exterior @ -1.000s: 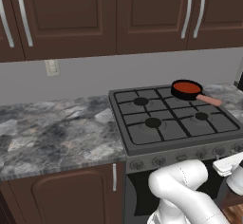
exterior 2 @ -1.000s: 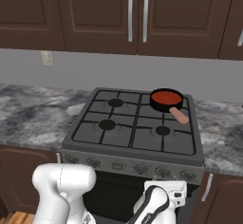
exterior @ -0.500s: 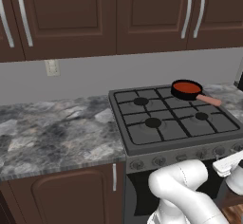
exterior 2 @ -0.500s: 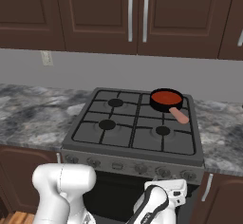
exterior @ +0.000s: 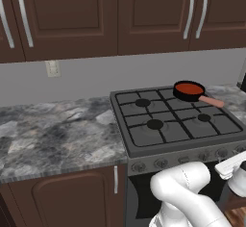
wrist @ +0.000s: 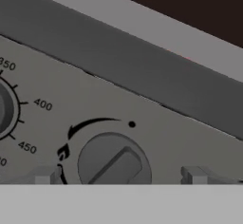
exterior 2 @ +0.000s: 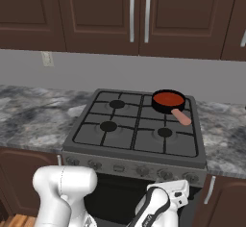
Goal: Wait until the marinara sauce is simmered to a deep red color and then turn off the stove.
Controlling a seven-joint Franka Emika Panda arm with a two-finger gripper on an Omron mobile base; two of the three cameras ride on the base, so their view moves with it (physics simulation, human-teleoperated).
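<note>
The stove in front of me looks like matt dark grey metal, its grates black and dull like cast iron. The knob before my hand is smooth grey, matt, plastic or metal I cannot tell, set in a flat satin panel with painted marks. The pan is black and slightly glossy, its handle a smooth pink; the sauce lies flat with a wet-looking sheen. The countertop is polished mottled grey stone. The cabinets are dark brown wood, satin, with brushed metal pulls. My arm is glossy white plastic.
</note>
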